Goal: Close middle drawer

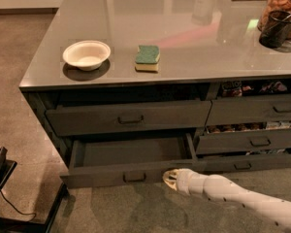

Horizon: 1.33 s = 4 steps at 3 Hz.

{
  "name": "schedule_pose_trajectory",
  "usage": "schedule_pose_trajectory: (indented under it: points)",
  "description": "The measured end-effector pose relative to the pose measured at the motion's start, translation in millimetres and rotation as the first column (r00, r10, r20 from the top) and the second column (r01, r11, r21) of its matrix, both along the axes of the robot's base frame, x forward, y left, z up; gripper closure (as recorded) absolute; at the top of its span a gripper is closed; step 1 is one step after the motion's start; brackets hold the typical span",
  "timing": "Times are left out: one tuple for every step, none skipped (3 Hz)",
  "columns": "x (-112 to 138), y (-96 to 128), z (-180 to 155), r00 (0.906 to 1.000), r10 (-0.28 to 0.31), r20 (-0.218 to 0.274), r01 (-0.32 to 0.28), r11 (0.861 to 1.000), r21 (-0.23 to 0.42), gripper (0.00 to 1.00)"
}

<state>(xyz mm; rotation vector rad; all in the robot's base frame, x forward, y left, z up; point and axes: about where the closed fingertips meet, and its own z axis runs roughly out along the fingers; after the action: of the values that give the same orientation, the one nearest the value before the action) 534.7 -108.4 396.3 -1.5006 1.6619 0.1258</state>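
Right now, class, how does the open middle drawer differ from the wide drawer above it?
The middle drawer is pulled out, bare inside showing; the upper drawer sits further in. The middle drawer's front is low; the upper drawer's is taller. The end effector is at the middle drawer's front, not the upper drawer's. Both are wide, dark grey.

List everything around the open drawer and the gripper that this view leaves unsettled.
Camera view:
- The gripper is at the middle drawer front, right of its handle. Contact is unclear: the tip points into the dark front.
- The arm is cut off by the bottom-right edge.
- The drawer's rear inside is hidden under the upper drawer.
- The packets on the right are mostly hidden by drawer fronts.
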Motion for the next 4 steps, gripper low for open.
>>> schedule_pose_trajectory:
  points:
    - [29, 3, -8, 0.9993, -0.005, 0.037, 0.005, 1.000, 0.015, 1.00]
    - [57, 7, -13, 0.9978, -0.001, 0.066, 0.000, 1.000, 0.011, 1.00]
    - [82, 14, -18, 0.9971, 0.015, 0.075, -0.015, 1.000, 0.000, 1.00]
    - [103, 22, -22, 0.9966, 0.036, 0.074, -0.035, 0.999, -0.019, 1.00]
